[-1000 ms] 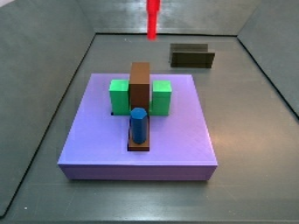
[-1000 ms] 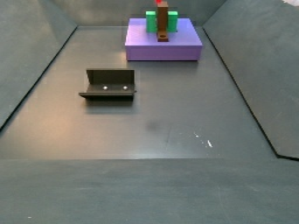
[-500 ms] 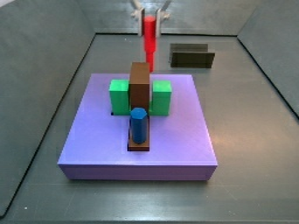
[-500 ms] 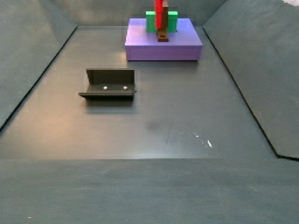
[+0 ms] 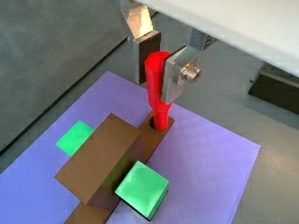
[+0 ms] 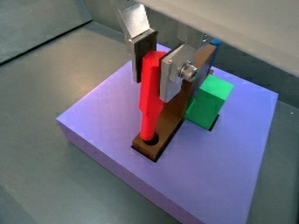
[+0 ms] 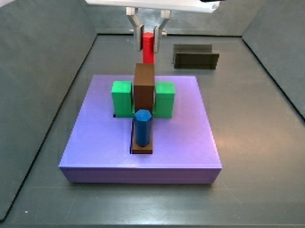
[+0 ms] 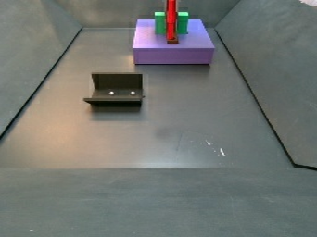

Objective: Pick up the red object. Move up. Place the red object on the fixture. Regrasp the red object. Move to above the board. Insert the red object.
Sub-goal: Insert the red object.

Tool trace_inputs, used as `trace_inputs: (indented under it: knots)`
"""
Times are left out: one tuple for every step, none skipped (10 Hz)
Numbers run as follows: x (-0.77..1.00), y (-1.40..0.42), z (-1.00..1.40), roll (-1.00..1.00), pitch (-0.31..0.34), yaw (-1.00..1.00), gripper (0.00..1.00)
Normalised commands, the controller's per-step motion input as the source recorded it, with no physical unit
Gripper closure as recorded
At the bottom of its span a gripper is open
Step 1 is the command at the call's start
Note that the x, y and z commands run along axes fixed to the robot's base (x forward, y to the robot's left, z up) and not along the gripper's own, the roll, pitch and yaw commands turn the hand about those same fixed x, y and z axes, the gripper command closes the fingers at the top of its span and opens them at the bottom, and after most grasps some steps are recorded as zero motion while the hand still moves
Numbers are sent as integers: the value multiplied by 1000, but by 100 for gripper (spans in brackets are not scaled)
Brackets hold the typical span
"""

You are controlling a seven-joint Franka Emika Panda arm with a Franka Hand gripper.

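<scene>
Clamped on the red object [image 5: 156, 83], the claw [image 5: 155, 57] hangs over the board [image 5: 216, 149] in a wrist view; the peg's lower end sits in a hole at the end of the brown bar [image 5: 107, 166], beyond two green blocks [image 5: 142, 186]. In a wrist view, the silver fingers [image 6: 181, 68] press the upright peg [image 6: 149, 96]. In a side view, the claw [image 7: 148, 22] is above the bar's far end, behind the blue cylinder [image 7: 141, 126]. In a side view, the fixture [image 8: 115, 90] stands well apart on the floor.

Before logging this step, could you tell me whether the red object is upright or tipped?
Upright: the red object stands vertically between the hand's fingers, its lower end at the brown bar's end.
</scene>
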Motion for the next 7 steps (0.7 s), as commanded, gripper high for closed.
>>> trace_inputs:
  knots:
    - [0,0,-94,0,80,-114,100]
    - [0,0,-51,-19,37,-80,100]
    - [0,0,-51,-44,11,-57,100]
    - [-14,3,-69,-47,0,-9,100]
    - [-274,51,-31,-101,-23,0,100]
    - [-160,29,-26,-97,-3,0,100]
    - [-137,3,-57,-67,0,-3,100]
